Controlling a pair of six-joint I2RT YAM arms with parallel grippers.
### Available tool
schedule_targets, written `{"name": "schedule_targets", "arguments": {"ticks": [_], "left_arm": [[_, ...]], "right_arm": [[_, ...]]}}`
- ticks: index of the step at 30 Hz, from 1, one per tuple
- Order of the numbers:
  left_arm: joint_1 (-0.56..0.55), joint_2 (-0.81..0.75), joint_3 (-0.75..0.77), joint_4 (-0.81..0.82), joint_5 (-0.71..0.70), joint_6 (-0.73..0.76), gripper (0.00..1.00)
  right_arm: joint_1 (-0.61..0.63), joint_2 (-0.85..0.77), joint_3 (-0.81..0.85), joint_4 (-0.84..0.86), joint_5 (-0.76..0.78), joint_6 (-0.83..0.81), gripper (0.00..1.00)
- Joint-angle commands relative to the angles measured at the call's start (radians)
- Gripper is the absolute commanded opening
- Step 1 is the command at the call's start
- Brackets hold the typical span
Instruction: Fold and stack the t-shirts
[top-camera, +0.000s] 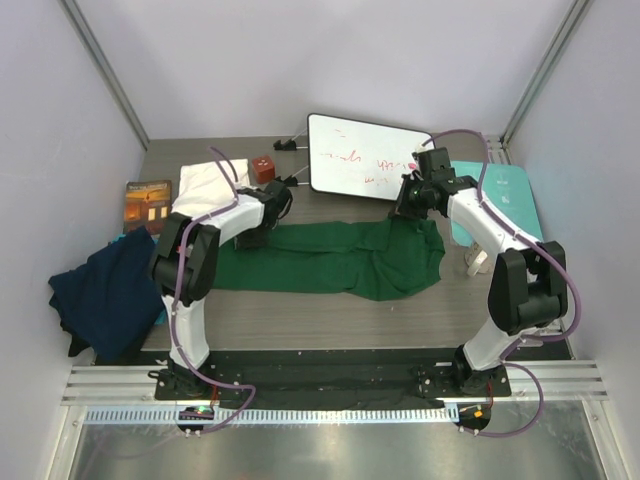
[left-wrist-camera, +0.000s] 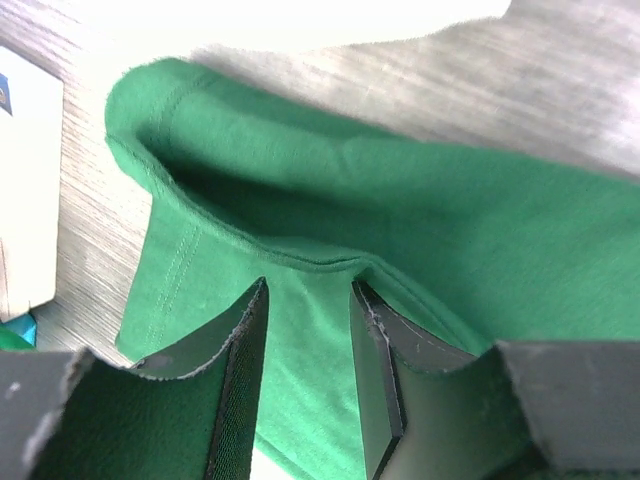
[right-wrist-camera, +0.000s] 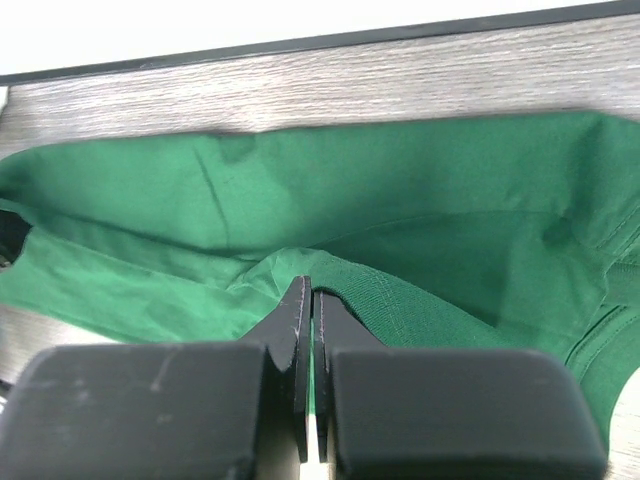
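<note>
The dark green t-shirt (top-camera: 330, 262) lies in a long band across the middle of the table. My left gripper (top-camera: 255, 237) is at its left end; in the left wrist view this gripper (left-wrist-camera: 308, 285) is open, fingers apart over the green cloth (left-wrist-camera: 420, 210), just short of a raised hem fold. My right gripper (top-camera: 405, 211) is at the shirt's far right end. In the right wrist view it (right-wrist-camera: 312, 285) is shut, pinching a ridge of green cloth (right-wrist-camera: 420, 190) left of the ribbed collar. The navy t-shirt (top-camera: 105, 290) lies bunched at the left edge. The cream-white t-shirt (top-camera: 205, 188) lies at the back left.
A whiteboard (top-camera: 365, 157) lies at the back centre and a teal board (top-camera: 508, 198) at the back right. A brown book (top-camera: 147, 204) is beside the white shirt, a small reddish-brown object (top-camera: 263, 168) to the right of it, and a small white object (top-camera: 477, 261) beside the right arm.
</note>
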Motion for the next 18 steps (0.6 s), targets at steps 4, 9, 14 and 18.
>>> {"name": "schedule_targets", "arguments": {"ticks": [4, 9, 14, 18], "left_arm": [[0.021, 0.017, 0.041, -0.046, -0.073, -0.001, 0.39], [0.021, -0.026, -0.054, -0.023, -0.041, -0.007, 0.39], [0.021, -0.038, -0.109, -0.029, -0.012, -0.025, 0.38], [0.021, -0.072, -0.131, -0.037, -0.009, -0.03, 0.38]], "right_arm": [[0.004, 0.041, 0.092, 0.036, 0.063, -0.018, 0.01], [0.006, 0.065, 0.115, 0.048, 0.116, -0.017, 0.01], [0.007, 0.113, 0.164, 0.068, 0.086, -0.012, 0.01], [0.023, 0.166, 0.221, 0.037, 0.037, -0.023, 0.03]]}}
